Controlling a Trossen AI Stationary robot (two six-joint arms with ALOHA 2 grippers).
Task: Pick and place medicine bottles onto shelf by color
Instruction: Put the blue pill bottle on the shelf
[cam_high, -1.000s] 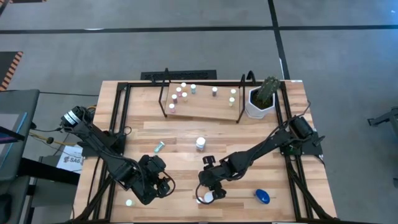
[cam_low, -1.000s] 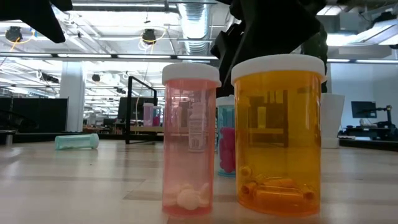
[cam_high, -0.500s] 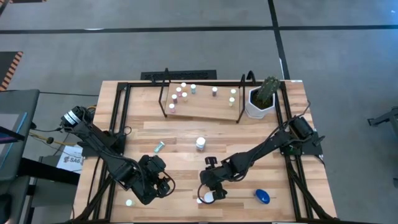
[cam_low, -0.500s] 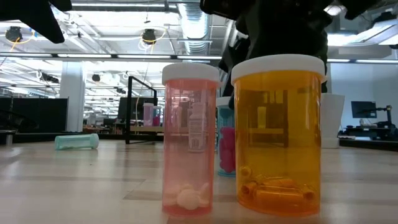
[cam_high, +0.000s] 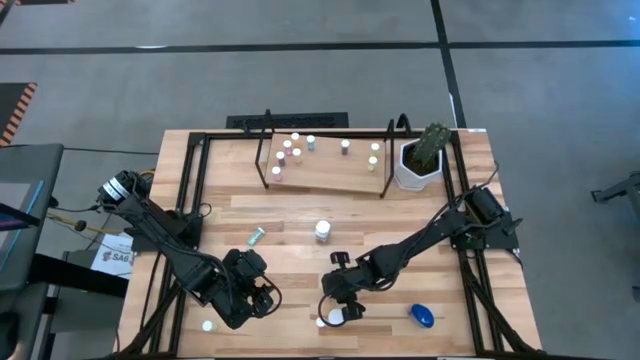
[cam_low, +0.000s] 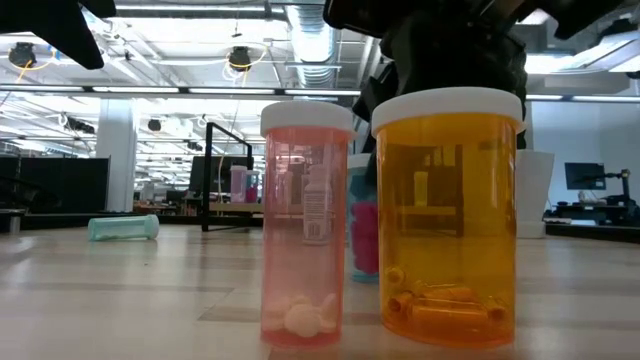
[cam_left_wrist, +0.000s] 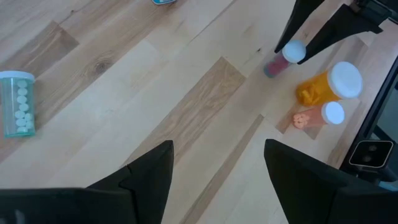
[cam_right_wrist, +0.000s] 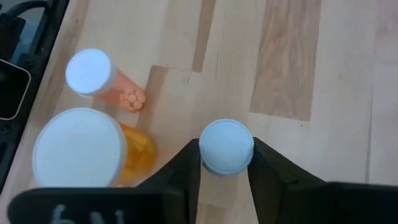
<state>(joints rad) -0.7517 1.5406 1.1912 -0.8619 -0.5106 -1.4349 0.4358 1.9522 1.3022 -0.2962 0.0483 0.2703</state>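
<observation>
right wrist view: the right gripper is clamped on a small white-capped bottle that sits upright between its fingers. just beyond them stand a wide orange bottle and a slim pink bottle, both white-capped. left wrist view: the left gripper hangs part open over bare wood.
</observation>
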